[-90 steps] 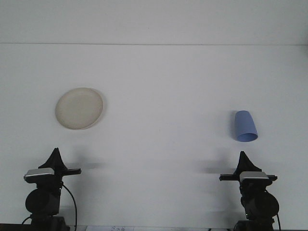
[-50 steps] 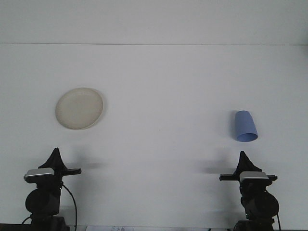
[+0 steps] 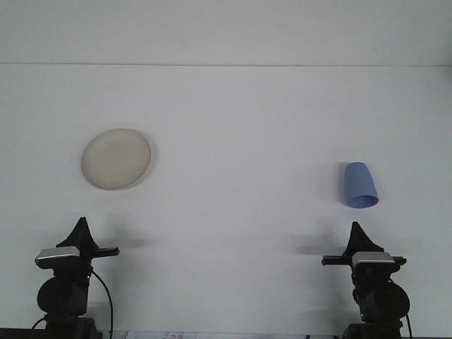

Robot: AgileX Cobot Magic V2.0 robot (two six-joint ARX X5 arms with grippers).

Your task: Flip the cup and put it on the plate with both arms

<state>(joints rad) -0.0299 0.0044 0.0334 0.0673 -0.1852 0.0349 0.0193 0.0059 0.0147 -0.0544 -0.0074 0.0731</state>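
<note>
- Nothing has changed over the last second: the cup (image 3: 361, 186), the plate (image 3: 116, 159) and both arms sit exactly where they were in the two earlier frames.
- The cup, blue, lies on its side on the right side of the tabletop (image 3: 240, 127), wide rim toward the near edge (so it seems from its taper), well apart from the plate.
- The plate, cream and bare, lies on the left side, a little farther back than the cup.
- The left hand (image 3: 80, 233) is parked at the near left edge, near side of the plate and touching nothing; its fingers look pressed together into a point, gripping nothing.
- The right hand (image 3: 357, 236) is parked at the near right edge, just near of the cup but clear of it; its fingers likewise look closed and empty.
- My reading: the task has not started. No reach, no flip, no hand-over is under way.
- The likely first move falls to the right arm (it is the closer one), which must open its fingers and reach forward to the cup; the left arm would then carry it to the plate.
</note>
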